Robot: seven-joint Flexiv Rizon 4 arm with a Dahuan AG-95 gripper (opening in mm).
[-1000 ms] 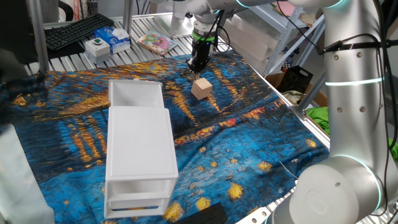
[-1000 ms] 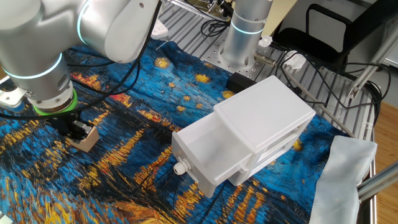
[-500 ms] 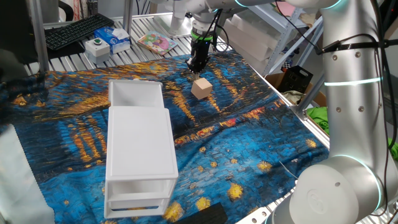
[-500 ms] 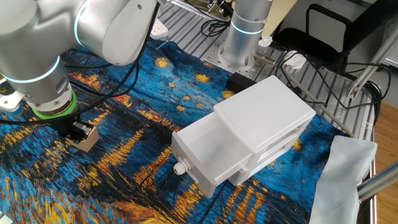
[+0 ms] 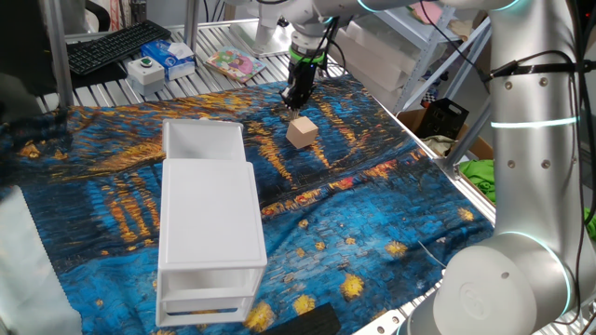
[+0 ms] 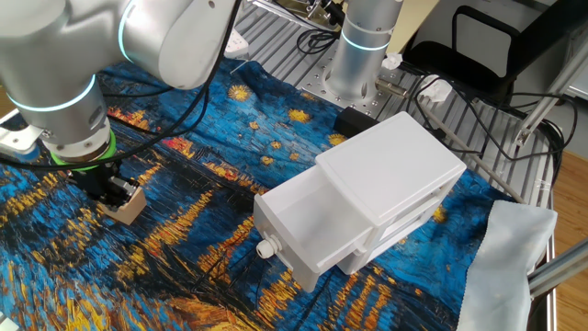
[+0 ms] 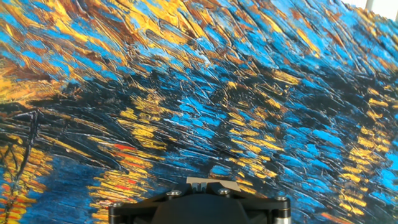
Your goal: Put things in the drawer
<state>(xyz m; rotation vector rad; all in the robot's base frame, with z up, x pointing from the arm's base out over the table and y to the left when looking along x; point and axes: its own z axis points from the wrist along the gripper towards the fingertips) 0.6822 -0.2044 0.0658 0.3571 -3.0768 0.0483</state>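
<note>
Small wooden cube (image 5: 302,132) resting on the blue painted cloth (image 5: 372,200), well apart from the pulled-out top drawer (image 5: 202,141); gripper (image 5: 295,97) just beside it; cannot tell whether fingers released or clenched.

drawer (image 6: 308,234) top open | cube (image 5: 301,132) top free | cabinet (image 5: 207,223) apart
</note>
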